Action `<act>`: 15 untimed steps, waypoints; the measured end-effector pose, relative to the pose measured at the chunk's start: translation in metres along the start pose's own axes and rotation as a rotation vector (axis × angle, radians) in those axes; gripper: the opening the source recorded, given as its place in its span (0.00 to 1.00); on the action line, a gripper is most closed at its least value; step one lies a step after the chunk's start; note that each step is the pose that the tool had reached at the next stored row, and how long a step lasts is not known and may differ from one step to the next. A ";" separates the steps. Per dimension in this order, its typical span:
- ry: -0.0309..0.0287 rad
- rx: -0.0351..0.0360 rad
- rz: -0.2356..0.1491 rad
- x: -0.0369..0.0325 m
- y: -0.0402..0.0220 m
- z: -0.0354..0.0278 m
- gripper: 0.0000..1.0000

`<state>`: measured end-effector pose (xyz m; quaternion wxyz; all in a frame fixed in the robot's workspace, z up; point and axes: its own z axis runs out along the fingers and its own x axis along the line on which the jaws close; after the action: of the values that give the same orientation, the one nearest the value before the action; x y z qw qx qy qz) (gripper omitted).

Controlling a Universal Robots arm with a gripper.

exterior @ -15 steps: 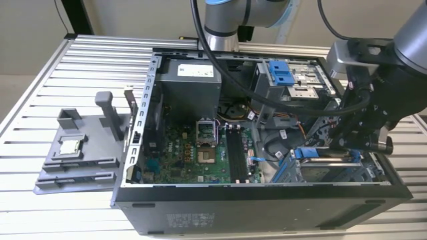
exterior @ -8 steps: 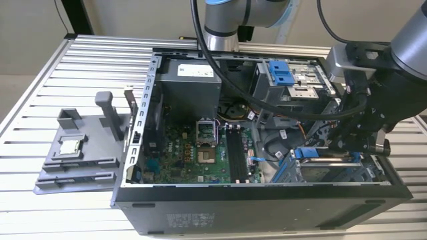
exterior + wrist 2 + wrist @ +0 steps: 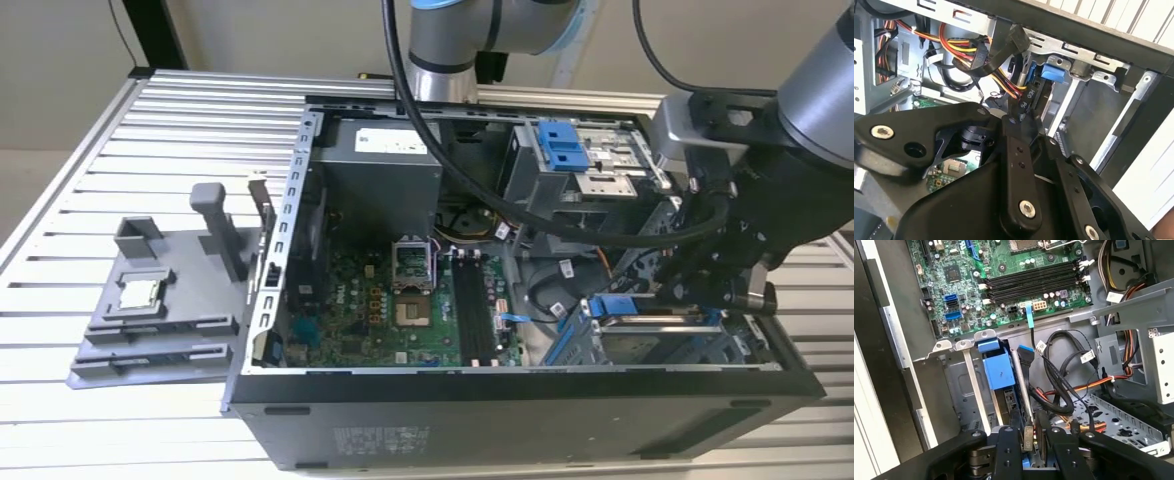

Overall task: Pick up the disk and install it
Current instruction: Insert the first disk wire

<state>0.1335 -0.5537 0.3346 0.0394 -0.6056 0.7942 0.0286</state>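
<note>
Disk [image 3: 1023,390] edge-on in the first wrist view, thin silver-grey slab with a blue rail end, unheld between the open fingers of the gripper [image 3: 1029,434], upright in the drive bay [image 3: 961,385], just beside a wide blue latch [image 3: 999,371], motherboard [image 3: 1004,280] beyond.

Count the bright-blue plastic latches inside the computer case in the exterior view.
2. One blue latch is on the upper drive cage; the second latch is on the lower bay. Others may be hidden.

i work over a ribbed silver table [image 3: 80,150]; on it lie an open black computer case [image 3: 534,420] and, just beside it toward the exterior view's left, a grey plastic rack [image 3: 160,330].
</note>
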 end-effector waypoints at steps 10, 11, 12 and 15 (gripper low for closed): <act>-0.0005 -0.0001 0.000 -0.0002 0.0003 -0.0031 0.00; -0.0003 -0.0001 0.000 -0.0004 0.0007 -0.0062 0.00; -0.0003 -0.0001 0.000 -0.0007 0.0010 -0.0100 0.00; -0.0002 -0.0001 0.000 -0.0014 0.0024 -0.0205 0.00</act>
<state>0.1310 -0.5537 0.3551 0.0395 -0.6057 0.7942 0.0287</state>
